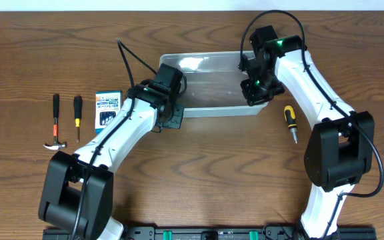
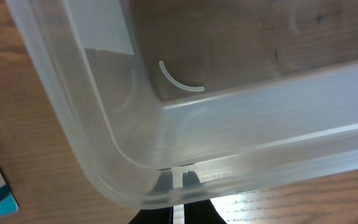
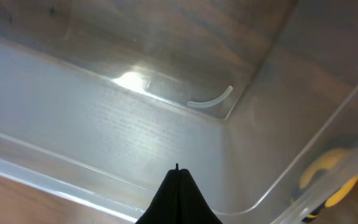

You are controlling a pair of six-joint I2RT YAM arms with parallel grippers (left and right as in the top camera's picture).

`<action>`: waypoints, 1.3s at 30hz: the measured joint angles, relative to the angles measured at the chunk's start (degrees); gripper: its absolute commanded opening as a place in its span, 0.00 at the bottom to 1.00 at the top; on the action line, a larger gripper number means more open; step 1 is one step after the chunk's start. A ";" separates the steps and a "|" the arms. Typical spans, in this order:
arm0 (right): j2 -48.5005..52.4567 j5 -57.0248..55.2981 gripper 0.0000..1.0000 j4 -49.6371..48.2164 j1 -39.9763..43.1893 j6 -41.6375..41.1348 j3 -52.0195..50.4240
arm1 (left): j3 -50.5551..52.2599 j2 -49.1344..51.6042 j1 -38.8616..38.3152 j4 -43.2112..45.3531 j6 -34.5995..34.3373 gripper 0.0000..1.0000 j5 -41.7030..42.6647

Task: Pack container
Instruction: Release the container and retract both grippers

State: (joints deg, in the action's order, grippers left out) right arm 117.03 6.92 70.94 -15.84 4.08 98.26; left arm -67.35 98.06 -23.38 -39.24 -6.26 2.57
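Now | container point(image 1: 212, 111) empty, 12 o'clock on table point(image 1: 19, 40) | left gripper point(image 2: 176, 182) closed, holding nothing, tips at its 7 o'clock corner | right gripper point(image 3: 178, 173) closed, holding nothing, at 5 o'clock corner | likely bracing tub for packing | screwdriver point(image 1: 290, 123) outside, 4 o'clock

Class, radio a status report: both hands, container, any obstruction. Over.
Left hand shut at left corner of container. Right hand shut at right corner. Container empty. Nothing blocks opening.
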 measured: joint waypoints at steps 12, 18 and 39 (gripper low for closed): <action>-0.02 1.49 0.05 0.20 0.00 0.15 -0.02 | 0.00 0.00 0.24 1.33 0.66 0.13 -0.04; 0.00 1.51 0.49 -4.02 0.00 0.37 0.66 | 0.00 -2.03 0.31 -3.15 1.27 0.50 -4.24; -12.70 -17.07 0.99 26.05 6.64 -11.61 41.94 | -0.42 -38.10 10.60 -25.05 -1.99 0.98 -7.74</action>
State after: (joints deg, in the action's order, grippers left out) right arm 104.33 -10.15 96.99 -9.19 -7.53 140.20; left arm -67.77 59.96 -12.78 -64.29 -8.25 -5.17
